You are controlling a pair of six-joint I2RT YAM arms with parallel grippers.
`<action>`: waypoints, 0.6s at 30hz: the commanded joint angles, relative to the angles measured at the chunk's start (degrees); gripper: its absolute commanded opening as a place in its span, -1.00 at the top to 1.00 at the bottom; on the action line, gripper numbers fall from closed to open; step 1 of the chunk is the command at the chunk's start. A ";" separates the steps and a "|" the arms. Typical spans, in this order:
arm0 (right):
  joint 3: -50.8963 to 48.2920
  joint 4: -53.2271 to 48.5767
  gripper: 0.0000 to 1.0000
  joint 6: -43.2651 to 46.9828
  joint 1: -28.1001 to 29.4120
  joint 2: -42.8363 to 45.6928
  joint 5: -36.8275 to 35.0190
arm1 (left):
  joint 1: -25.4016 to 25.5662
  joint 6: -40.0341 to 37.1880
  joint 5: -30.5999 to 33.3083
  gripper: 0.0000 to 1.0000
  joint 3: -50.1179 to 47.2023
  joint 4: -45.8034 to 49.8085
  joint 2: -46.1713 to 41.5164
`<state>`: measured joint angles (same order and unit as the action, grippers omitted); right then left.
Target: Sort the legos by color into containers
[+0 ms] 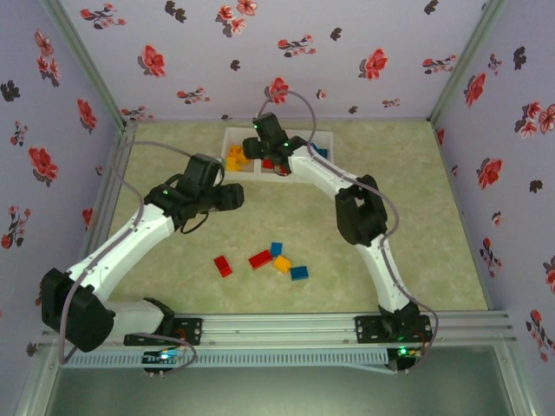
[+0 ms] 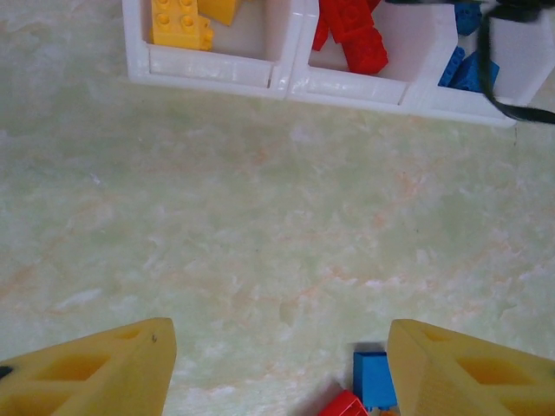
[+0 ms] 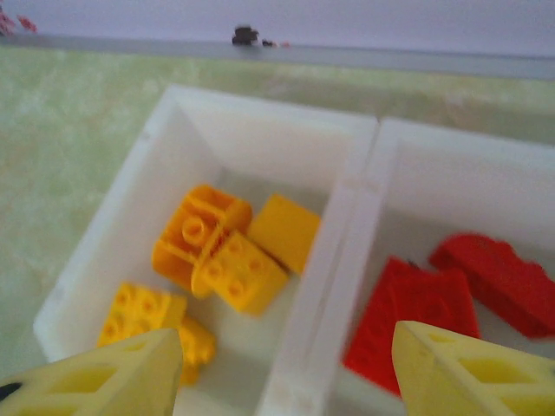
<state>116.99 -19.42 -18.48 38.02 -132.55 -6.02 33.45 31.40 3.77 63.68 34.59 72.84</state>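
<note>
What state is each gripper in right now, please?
Left gripper: open, holding nothing.
Right gripper: open above the white plastic bins, holding nothing.

High overhead view, wrist views sharing containers (image 3: 349, 217)

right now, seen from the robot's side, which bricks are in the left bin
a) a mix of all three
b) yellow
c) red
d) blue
b: the left bin holds yellow bricks, while red bricks lie in the middle bin and blue bricks in the right bin
</note>
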 commanded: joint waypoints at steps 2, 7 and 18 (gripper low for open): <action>-12.13 6.41 -0.32 1.68 0.39 14.24 -1.58 | 2.22 0.87 0.81 -0.33 -1.01 0.37 0.94; -26.14 6.53 -0.33 0.69 -0.35 26.01 -3.97 | 6.67 2.94 0.86 -0.34 -3.28 0.47 3.80; -45.47 5.80 -0.36 -2.77 -2.40 41.03 -4.33 | 17.10 3.78 -1.11 -0.33 -6.44 0.36 12.28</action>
<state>74.24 -13.45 -19.57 35.99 -93.36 -9.04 48.97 35.70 3.81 58.00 34.52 83.05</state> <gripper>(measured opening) 0.678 0.668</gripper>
